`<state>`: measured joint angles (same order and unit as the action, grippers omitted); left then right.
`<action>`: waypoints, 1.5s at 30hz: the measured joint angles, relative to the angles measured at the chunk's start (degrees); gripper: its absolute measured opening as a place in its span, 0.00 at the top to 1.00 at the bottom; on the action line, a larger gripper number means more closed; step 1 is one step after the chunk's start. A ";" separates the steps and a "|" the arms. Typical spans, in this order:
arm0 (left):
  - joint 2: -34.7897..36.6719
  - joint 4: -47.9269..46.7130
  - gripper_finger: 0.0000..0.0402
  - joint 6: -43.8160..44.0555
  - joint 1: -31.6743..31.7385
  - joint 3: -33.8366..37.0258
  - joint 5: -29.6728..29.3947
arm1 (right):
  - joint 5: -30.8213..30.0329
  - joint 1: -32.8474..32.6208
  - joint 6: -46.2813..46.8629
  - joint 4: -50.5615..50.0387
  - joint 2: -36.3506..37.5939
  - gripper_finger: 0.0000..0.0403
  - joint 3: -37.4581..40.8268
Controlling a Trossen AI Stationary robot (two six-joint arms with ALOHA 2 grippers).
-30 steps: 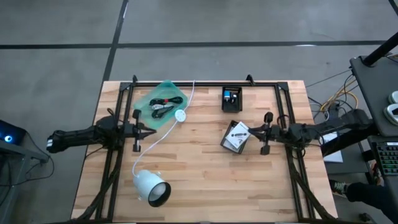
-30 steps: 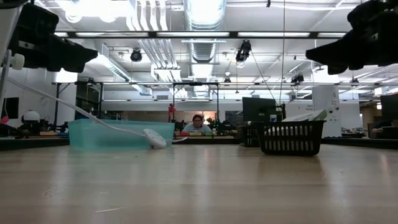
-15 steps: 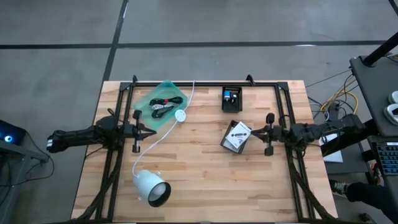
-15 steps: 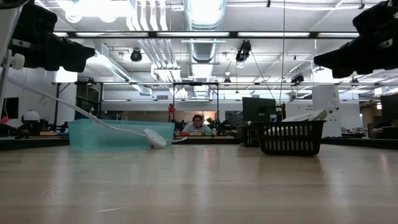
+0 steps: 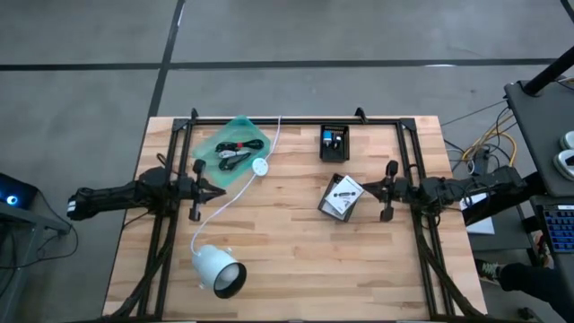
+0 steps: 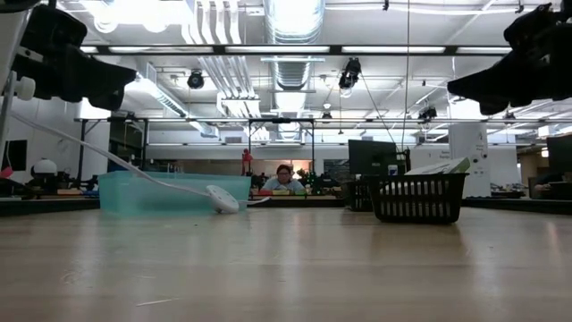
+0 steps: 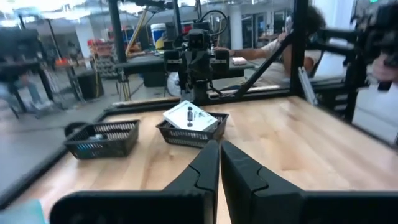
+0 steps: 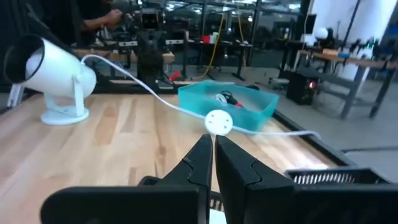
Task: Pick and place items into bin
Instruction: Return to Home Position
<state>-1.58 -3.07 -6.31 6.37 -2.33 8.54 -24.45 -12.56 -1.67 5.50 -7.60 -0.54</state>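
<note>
My left gripper (image 5: 209, 187) and right gripper (image 5: 366, 188) both have their fingers pressed together, holding nothing. I count two black bins. The card bin (image 5: 330, 208), just ahead of the right tips, holds white cards (image 5: 343, 191); the second bin (image 5: 334, 142) sits farther off. One green bin (image 5: 247, 127) near the left tips holds black and white cables.

The right gripper (image 5: 369, 188) has drawn back a little toward the tabletop's right edge (most of that shift came in the first half-second, and then it eased very slightly forward again). The left gripper (image 5: 213, 189) has slipped back only slightly toward the left edge.
</note>
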 joint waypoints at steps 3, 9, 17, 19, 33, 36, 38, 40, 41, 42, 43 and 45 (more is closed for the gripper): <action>-0.17 0.05 1.00 3.17 -0.02 0.03 0.00 | -1.12 0.02 2.10 -0.22 -0.02 0.98 0.01; -1.23 0.12 1.00 0.87 -0.02 0.10 -0.23 | -1.31 0.02 1.07 -0.68 -0.33 0.98 0.00; -1.23 0.12 1.00 -0.35 -0.02 0.21 -1.79 | -1.21 -0.01 -0.73 -0.65 -0.35 0.98 0.00; -1.35 0.11 1.00 -0.10 -0.04 0.22 -1.77 | -1.22 -0.04 -1.33 -0.59 -0.25 0.98 0.00; -0.65 0.95 1.00 -0.06 -0.04 0.24 -1.60 | 0.94 -0.06 2.82 -1.74 1.20 0.98 -0.02; -1.05 2.77 1.00 -0.06 -0.04 0.52 -1.55 | 0.94 -0.06 2.82 -1.84 1.16 0.98 -0.02; -0.98 4.30 1.00 -0.07 -0.04 0.51 -1.56 | 0.94 -0.07 2.74 -1.84 1.14 0.98 -0.02; -0.97 4.66 1.00 -0.06 -0.04 0.50 -1.57 | 0.94 -0.07 2.73 -1.86 1.14 0.98 -0.02; -0.97 4.61 1.00 -0.06 -0.04 0.52 -1.57 | 0.94 -0.07 2.78 -1.86 1.14 0.98 -0.02; -1.03 4.65 1.00 -0.08 -0.04 0.50 -1.57 | 0.94 -0.07 2.75 -1.86 1.14 0.98 -0.02; -1.03 4.80 1.00 -0.06 -0.04 0.50 -1.57 | 0.94 -0.07 2.67 -1.86 1.14 0.98 -0.02; -1.15 5.00 1.00 -0.07 -0.04 0.50 -1.59 | 0.92 -0.07 2.60 -1.86 1.14 0.98 -0.02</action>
<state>-2.73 1.93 -6.38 6.33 -1.83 6.95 -23.53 -12.62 0.93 3.64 -6.46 -0.56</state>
